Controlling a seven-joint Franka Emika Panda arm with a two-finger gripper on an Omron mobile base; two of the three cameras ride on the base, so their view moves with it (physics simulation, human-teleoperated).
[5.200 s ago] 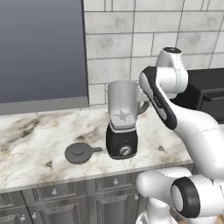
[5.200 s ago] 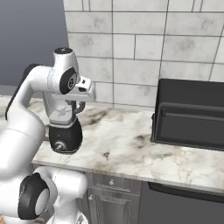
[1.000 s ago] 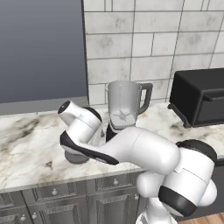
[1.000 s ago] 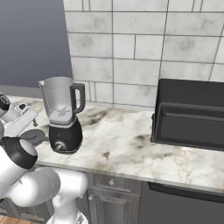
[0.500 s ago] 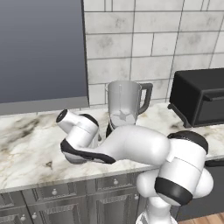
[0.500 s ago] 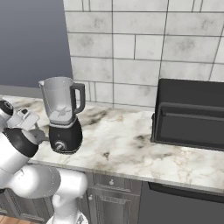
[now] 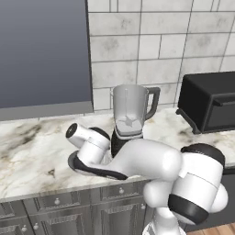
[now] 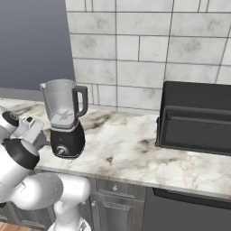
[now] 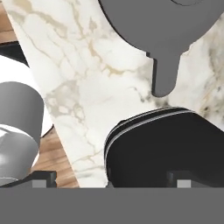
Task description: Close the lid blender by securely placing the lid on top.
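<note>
1 blender (image 7: 131,117), jar uncovered, blades inside | 1 lid (image 9: 166,30) flat on marble counter (image 9: 87,87), tab toward blender base | 1 black oven (image 8: 198,119) | gripper (image 9: 111,181) above lid, jaw spread cannot tell

Blender (image 7: 130,118): clear grey-tinted jar with dark handle on its right side, blades low inside, mouth open, upright on a rounded black base with silver dial (image 8: 61,150) at the front, standing on the marble tabletop (image 8: 126,146) near the tiled wall. Lid (image 9: 166,30): flat dark grey disc with short side tab, lying flat on the tabletop just beside the black base (image 9: 166,151), tab pointing towards that base, apart from it.
</note>
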